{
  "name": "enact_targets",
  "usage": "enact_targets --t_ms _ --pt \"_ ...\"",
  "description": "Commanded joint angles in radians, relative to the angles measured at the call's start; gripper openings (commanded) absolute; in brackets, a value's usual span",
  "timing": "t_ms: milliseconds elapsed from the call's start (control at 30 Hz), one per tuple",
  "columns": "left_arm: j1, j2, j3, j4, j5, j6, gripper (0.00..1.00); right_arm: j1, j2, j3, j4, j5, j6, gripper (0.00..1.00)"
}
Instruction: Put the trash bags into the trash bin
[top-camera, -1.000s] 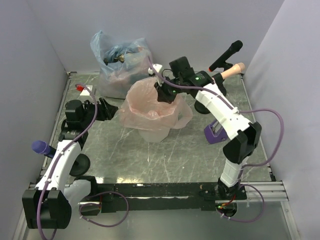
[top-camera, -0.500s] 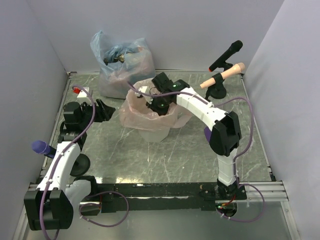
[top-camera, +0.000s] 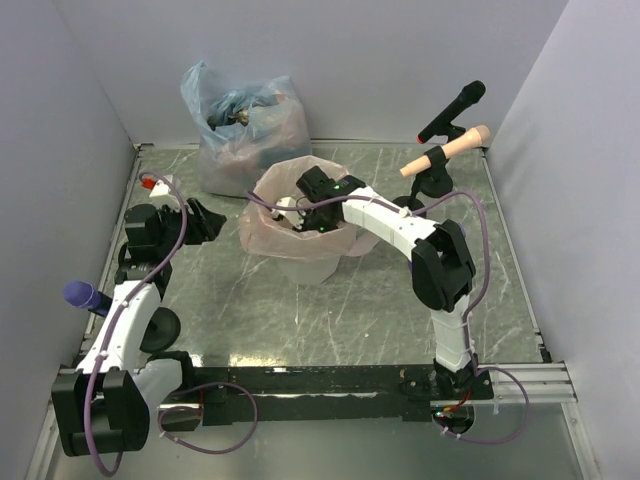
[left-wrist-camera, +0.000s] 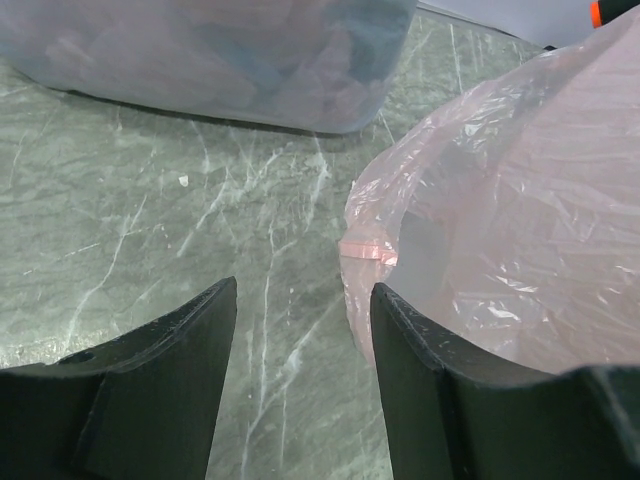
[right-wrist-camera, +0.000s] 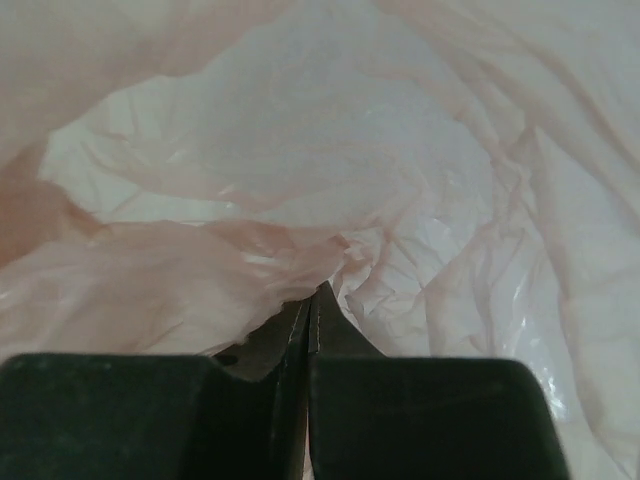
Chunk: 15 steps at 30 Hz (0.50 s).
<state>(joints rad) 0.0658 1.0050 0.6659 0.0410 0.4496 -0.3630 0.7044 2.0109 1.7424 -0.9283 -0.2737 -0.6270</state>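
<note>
Pink trash bag (top-camera: 262, 228) sits draped over the trash bin (top-camera: 308, 268) and looks mostly seated, with its rim left to tidy. Right gripper (right-wrist-camera: 310, 300) is down inside the bin mouth, jaws closed; can't tell if film is pinched. Left gripper (left-wrist-camera: 300, 300) is just left of the bin, parted and empty.

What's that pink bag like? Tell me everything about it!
The pink bag is thin, crinkly, see-through plastic. It lines the white bin, mouth open upward, its edge folded out over the rim and hanging down the sides. It stands near the stuffed bluish bag. The right gripper, shut, reaches down inside, against its wrinkled lining.
</note>
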Motion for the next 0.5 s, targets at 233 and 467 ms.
enact_targets --t_ms 233,467 --pt "0.006 0.018 0.015 0.037 0.031 -0.014 0.60 0.006 -0.075 0.069 0.006 -0.028 0.018 0.00" --pt "0.008 0.030 0.057 0.022 0.029 0.024 0.61 -0.002 -0.175 0.250 -0.063 -0.032 0.151 0.00"
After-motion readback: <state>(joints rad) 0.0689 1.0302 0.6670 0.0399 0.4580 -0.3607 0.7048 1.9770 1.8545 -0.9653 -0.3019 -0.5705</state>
